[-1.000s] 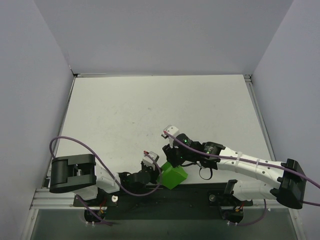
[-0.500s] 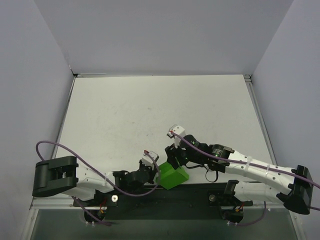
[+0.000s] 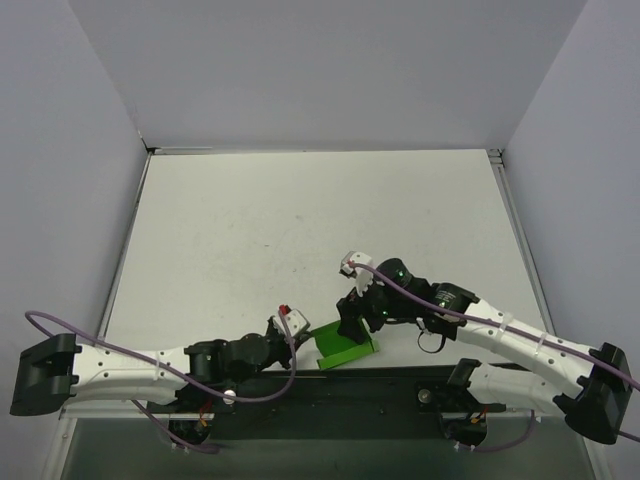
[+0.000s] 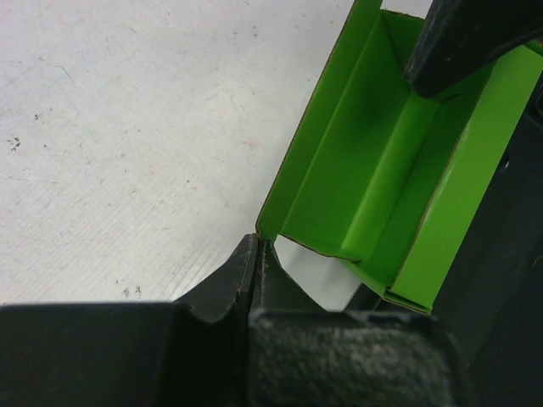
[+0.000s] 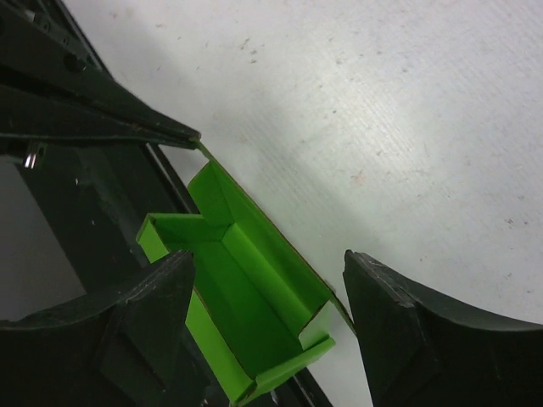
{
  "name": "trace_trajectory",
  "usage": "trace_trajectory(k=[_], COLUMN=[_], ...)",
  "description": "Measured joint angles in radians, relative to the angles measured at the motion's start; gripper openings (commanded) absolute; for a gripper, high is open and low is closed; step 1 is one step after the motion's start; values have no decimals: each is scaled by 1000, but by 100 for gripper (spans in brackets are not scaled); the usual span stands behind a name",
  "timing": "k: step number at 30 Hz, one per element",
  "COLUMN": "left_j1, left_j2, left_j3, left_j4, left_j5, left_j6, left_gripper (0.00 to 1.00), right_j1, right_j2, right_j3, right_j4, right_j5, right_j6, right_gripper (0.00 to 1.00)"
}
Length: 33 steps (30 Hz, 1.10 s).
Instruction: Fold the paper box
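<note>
**While anchored, ready for next fold**

Left gripper (image 4: 257, 259) pinches a wall corner of the bright green thin card paper box (image 3: 347, 345), anchoring it just beyond the black base rail (image 3: 400, 380); right gripper (image 5: 267, 271) spreads wide astride it, probably to press flaps.

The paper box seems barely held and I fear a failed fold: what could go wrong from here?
The left gripper pinches just one thin corner of the paper box, so the card may slip or tear. The right gripper straddles the box open; closing could crush its walls.
</note>
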Motion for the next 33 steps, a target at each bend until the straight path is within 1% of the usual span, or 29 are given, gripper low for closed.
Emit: trace_trajectory(k=[4, 7, 8, 12, 13, 14, 16, 18, 19, 21, 25, 29, 33], left_j1=[1, 1, 1, 2, 2, 2, 2, 3, 6, 14, 48, 105, 153], left_j2=[-42, -46, -46, -45, -45, -45, -45, -43, -40, -30, -1, 27, 48], left_j3=[14, 23, 25, 35, 36, 37, 39, 39, 39, 39, 46, 53, 56], left_j4=[-102, -136, -141, -153, -154, -154, -155, -154, -153, -146, -130, -126, -126], left_j5=[51, 78, 83, 96, 98, 100, 105, 107, 108, 113, 142, 198, 270], left_j6=[46, 66, 71, 87, 93, 96, 108, 117, 122, 129, 145, 154, 169], left_gripper=[0, 0, 0, 0, 0, 0, 0, 0, 0, 0, 0, 0, 0], right_j1=[1, 6, 7, 10, 14, 19, 40, 60, 68, 87, 114, 142, 150], right_j2=[45, 98, 115, 183, 192, 196, 206, 211, 213, 222, 236, 240, 240], right_j3=[21, 31, 32, 44, 46, 49, 64, 79, 84, 95, 98, 98, 98], right_j4=[-21, -21, -21, -24, -26, -28, -37, -45, -50, -58, -82, -113, -131], right_j5=[-83, -116, -124, -182, -196, -209, -240, -265, -275, -293, -301, -294, -250], right_j6=[-63, -99, -107, -126, -133, -138, -149, -156, -160, -165, -167, -167, -154], right_gripper=[69, 66, 67, 75, 79, 80, 89, 92, 96, 100, 100, 100, 100])
